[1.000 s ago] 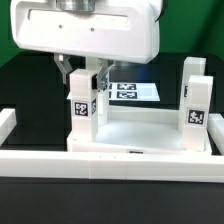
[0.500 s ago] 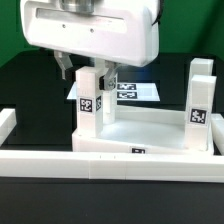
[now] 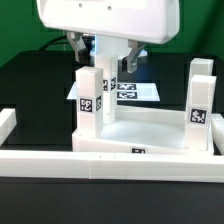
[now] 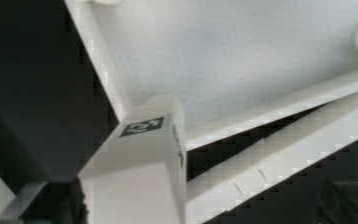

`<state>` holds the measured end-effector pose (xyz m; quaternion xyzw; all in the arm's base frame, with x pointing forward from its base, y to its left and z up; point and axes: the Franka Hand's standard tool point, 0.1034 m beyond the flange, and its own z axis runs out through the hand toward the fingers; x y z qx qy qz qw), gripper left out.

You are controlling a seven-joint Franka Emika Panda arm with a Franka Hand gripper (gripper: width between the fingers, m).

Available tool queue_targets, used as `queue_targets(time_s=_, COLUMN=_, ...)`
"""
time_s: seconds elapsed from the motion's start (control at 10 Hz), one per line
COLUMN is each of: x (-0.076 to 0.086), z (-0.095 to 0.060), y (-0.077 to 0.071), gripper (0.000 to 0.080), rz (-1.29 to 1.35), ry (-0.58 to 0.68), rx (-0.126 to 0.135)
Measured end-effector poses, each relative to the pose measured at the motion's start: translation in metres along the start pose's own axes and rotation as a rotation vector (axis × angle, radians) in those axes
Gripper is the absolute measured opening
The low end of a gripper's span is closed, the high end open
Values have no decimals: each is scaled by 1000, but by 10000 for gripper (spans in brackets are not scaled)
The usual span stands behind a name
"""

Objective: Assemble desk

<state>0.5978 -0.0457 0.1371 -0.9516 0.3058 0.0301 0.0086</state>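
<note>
The white desk top [image 3: 150, 128] lies tray-side up behind the front rail. Four white legs with black-and-white tags stand upright in its corner sockets: one at the front on the exterior view's left [image 3: 90, 100], one just behind it [image 3: 108, 88], and two on the right [image 3: 198, 98]. My gripper [image 3: 103, 55] hangs open just above the two left legs and touches neither. In the wrist view the front left leg [image 4: 140, 165] rises between my dark fingertips [image 4: 19, 205], with the desk top [image 4: 229, 50] below it.
The long white border rail [image 3: 110, 165] runs along the front, with a raised end at the exterior view's left [image 3: 6, 125]. The marker board [image 3: 138, 90] lies flat on the black table behind the desk top.
My gripper has let go of the front left leg, risen off it and shifted toward the exterior view's right. The leg stays upright in its socket.
</note>
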Motion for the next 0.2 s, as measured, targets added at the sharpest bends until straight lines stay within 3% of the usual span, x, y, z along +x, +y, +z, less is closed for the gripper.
queue_targets(time_s=0.2, x=-6, z=3, y=-9, gripper=649, rz=27, ry=1, rx=-2)
